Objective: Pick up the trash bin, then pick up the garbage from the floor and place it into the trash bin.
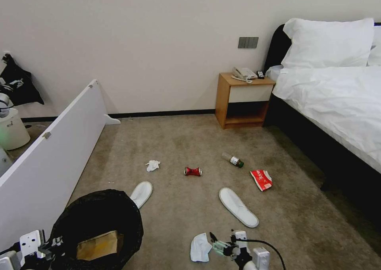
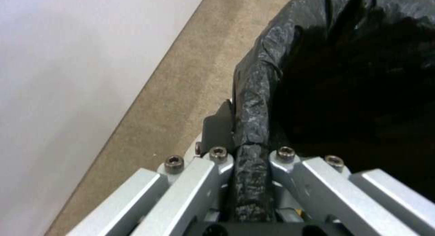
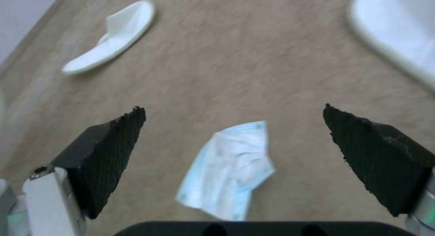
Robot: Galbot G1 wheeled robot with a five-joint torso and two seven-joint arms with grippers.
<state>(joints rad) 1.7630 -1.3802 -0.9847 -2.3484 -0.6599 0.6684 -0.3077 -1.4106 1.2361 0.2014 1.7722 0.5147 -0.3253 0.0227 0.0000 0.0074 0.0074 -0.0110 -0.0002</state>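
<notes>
The left gripper reaches in from the lower left, its jaws clamped on the black-bagged rim of the trash bin, which holds a piece of brown cardboard inside. The right gripper points down over the carpet with its jaws spread wide, and a crumpled pale blue face mask lies on the floor between them. Farther out lie two white slippers, a tissue, a crushed red can, a green-capped bottle and a red packet.

Crinkly glossy black plastic lines the trash bin; matt fibrous carpet; soft pale-blue pleated mask.
</notes>
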